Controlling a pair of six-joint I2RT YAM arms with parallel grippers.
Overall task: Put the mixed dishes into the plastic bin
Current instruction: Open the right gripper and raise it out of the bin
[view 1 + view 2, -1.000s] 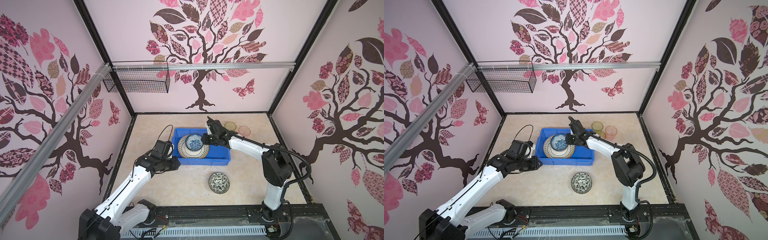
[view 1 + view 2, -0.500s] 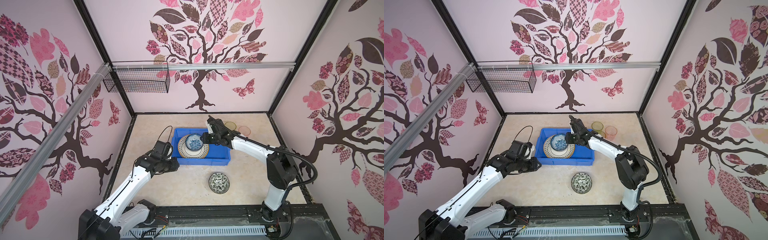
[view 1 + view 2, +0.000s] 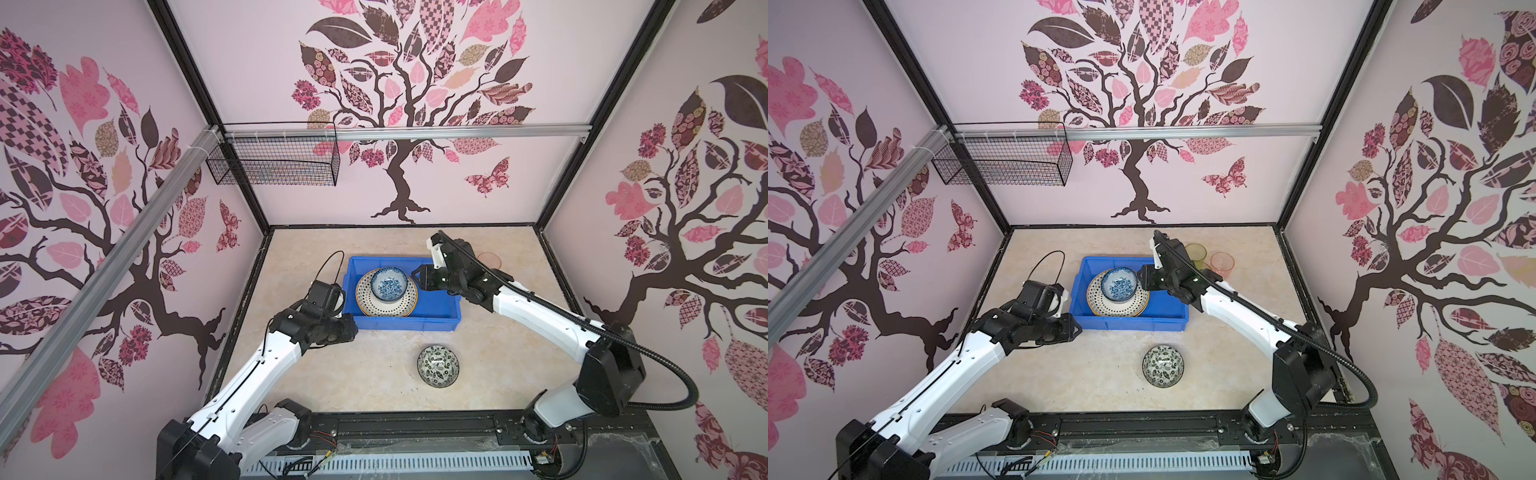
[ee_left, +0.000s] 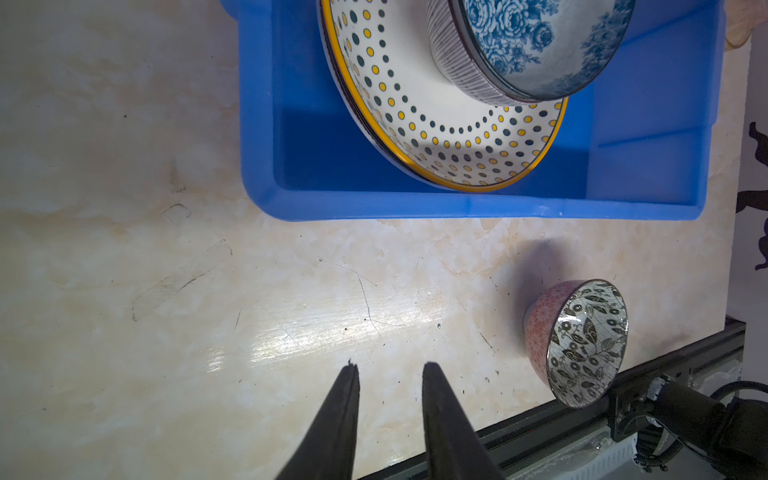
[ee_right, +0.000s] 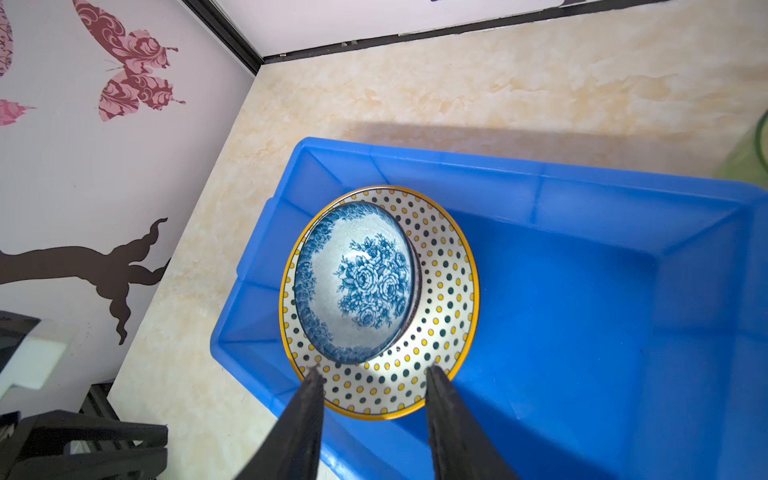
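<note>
Right wrist view shows me the right pincer spread over the dotted-rim plate carrying the blue floral bowl inside the blue bin, the left pincer spread above the counter.

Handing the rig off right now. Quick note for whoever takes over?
Left gripper: jaws open, empty, by the bin's front-left corner.
Right gripper: jaws open, empty, over the dotted plate.
Done, in bin: dotted plate, with floral bowl nested in striped bowl on it.
To do: leafy bowl on the table in front of the bin; cups behind its right end, two showing.
</note>
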